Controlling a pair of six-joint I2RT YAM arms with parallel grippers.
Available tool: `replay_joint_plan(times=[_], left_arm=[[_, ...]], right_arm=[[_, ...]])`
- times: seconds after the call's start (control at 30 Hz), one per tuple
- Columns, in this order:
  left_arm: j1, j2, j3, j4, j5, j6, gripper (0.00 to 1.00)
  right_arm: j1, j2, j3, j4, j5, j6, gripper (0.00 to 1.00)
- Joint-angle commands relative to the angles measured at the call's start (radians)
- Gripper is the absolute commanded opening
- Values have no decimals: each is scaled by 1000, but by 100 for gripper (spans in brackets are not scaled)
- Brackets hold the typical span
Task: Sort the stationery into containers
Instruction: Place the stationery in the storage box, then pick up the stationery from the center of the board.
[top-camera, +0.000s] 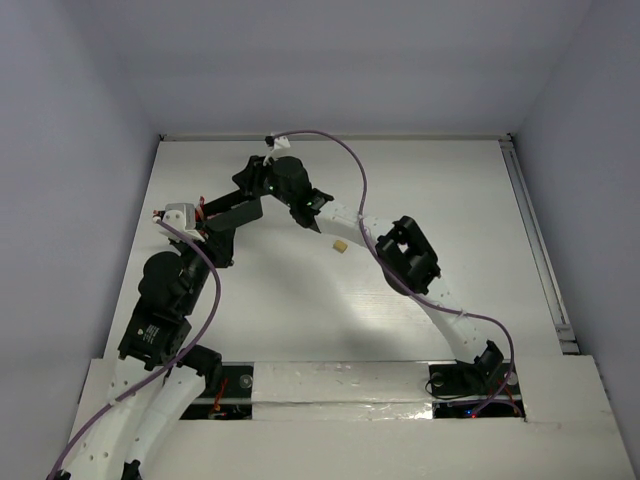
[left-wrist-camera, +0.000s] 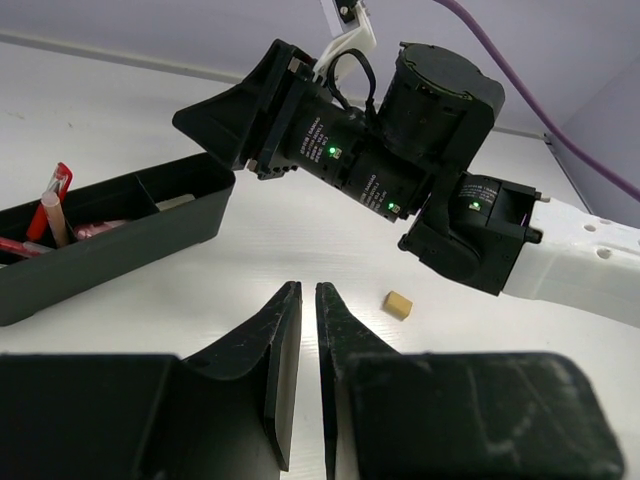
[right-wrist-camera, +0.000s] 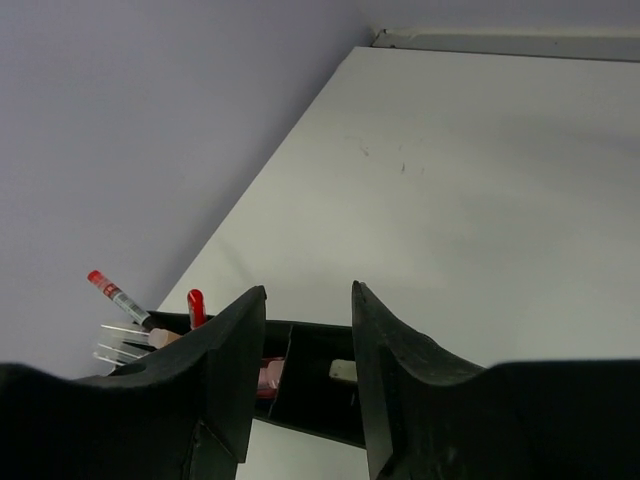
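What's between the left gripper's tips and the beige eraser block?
Nothing. Only bare table separates the left gripper from the beige eraser block, which sits just to its right. The left wrist view shows it best.

Tiny white print on a motor housing — nothing legible.

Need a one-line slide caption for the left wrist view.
Left pincer, nearly closed and empty, near a loose beige eraser; black box holding pens at left.
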Motion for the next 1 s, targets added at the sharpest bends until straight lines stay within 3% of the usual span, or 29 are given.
replay_joint_plan(times=[0.0,0.13,0.23,0.3,0.43,0.47,0.53,0.57,0.7,0.73,0.87,0.97], left_arm=[[-5,-11,31,40,1,7,9],[-5,-2,34,36,-16,9,9],[-5,-15,32,37,-11,9,9],[-5,-18,34,36,-28,9,9],[-14,-19,32,34,-14,9,8],[-14,-25,32,40,-13,10,8],[-14,-27,32,42,-19,9,8],[-14,-22,34,39,-16,10,8],[-24,-21,31,40,-7,10,8],[-24,-18,32,42,-10,12,8],[-24,-5,32,40,-2,12,8],[-24,-16,32,43,-11,10,9]], right_arm=[[10,-51,-10,76,-38,-24,46],[19,-112,-79,101,-37,-36,44],[19,-245,-253,159,-28,-65,12],[19,-336,-376,185,16,-121,4],[-33,-577,-709,149,37,-175,0],[-48,-669,-829,101,37,-180,0],[-83,-738,-895,-18,35,-180,0],[-119,-763,-907,-166,35,-179,0],[-204,-786,-878,-531,14,-206,14],[-205,-783,-869,-574,5,-221,26],[-214,-756,-834,-701,-9,-312,57],[-214,-703,-792,-747,-55,-385,60]])
